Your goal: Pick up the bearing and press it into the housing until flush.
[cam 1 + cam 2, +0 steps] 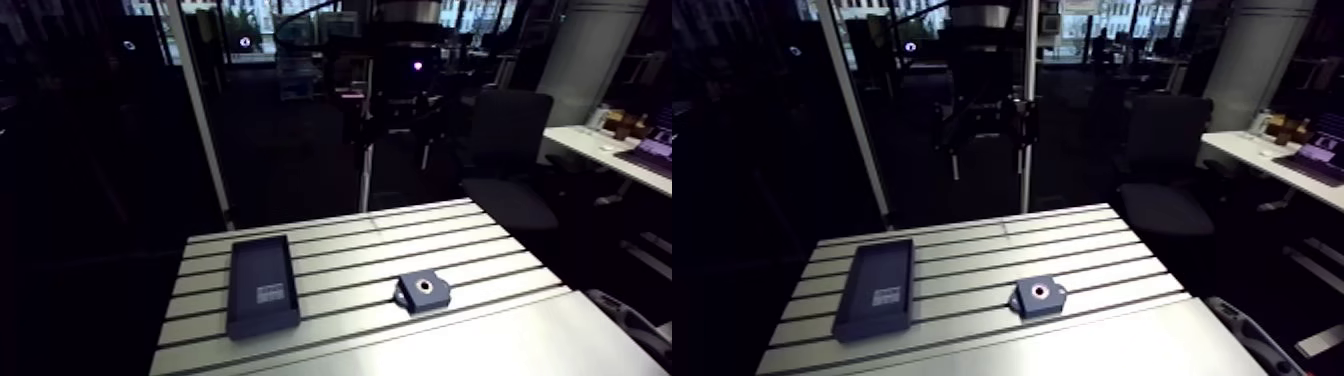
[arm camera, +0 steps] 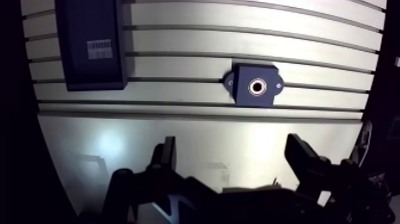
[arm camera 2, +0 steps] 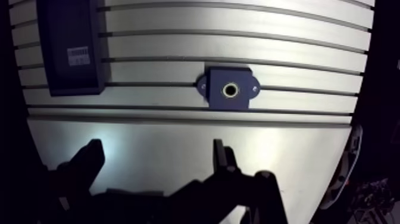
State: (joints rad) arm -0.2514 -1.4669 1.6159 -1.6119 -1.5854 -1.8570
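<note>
Fingers (image 2: pixel 168 156) of the gripper (image 2: pixel 232 148) stand spread wide in the wrist view, dark against the lit table (image 2: pixel 178 128), with nothing held between them. Only bare metal shows in the gap between the fingers.

Ahead of the gripper, clear of both fingertips, the dark blue housing (image 2: pixel 255 85) lies flat on the slotted aluminium, sitting over one of the slots (image 2: pixel 178 80). It is a squarish block with a small ear at each side. A bright ring (image 2: pixel 257 87) lines its round central bore. This is possibly the bearing, though at this range the views do not show whether it is flush with the top face.

Well apart from the housing, off to one side, a long dark box (image 2: pixel 89 42) lies flat with its long side running across the slots. A pale barcode label (image 2: pixel 99 48) sits inside it, on its floor, near the end closer to the gripper.

The arm view shows the same layout from farther off: box and housing side by side on the table with several slot lines passing under them, and the wrist coming down from above, high over the table's far edge and touching neither object.
</note>
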